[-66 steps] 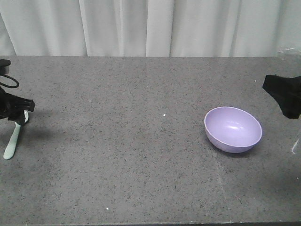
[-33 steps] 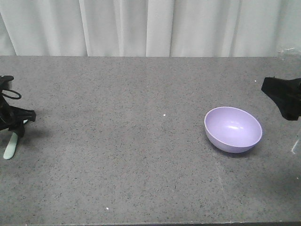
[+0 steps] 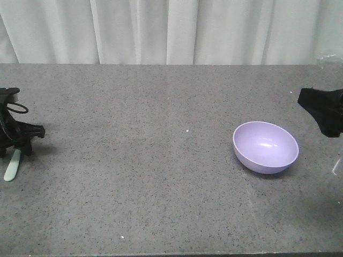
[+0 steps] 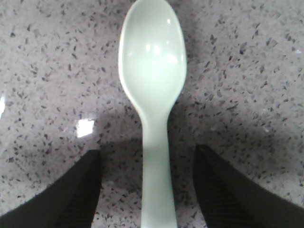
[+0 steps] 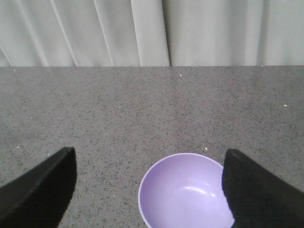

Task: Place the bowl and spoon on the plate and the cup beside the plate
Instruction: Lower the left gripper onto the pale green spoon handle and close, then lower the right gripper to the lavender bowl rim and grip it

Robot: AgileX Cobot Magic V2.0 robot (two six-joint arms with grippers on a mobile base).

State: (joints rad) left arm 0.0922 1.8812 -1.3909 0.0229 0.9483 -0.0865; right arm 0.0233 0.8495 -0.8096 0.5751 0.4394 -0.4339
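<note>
Left gripper (image 4: 146, 161): we see it released, fingers (image 4: 71, 190) either side of spoon (image 4: 153, 71) handle.
Right gripper (image 5: 149, 156): released, near bowl (image 5: 187, 197).
Bench (image 3: 134, 176): bowl at 3 o'clock, spoon at 9.

1. The spoon (image 4: 153, 85) lies flat on the speckled grey bench (image 4: 247, 71) — scoop facing up, at the top of the view.
2. Its handle runs down between the left gripper's (image 4: 147, 154) two black fingers (image 4: 71, 190).
3. The jaws stand wide — bare bench shows on each side of the handle.
</note>
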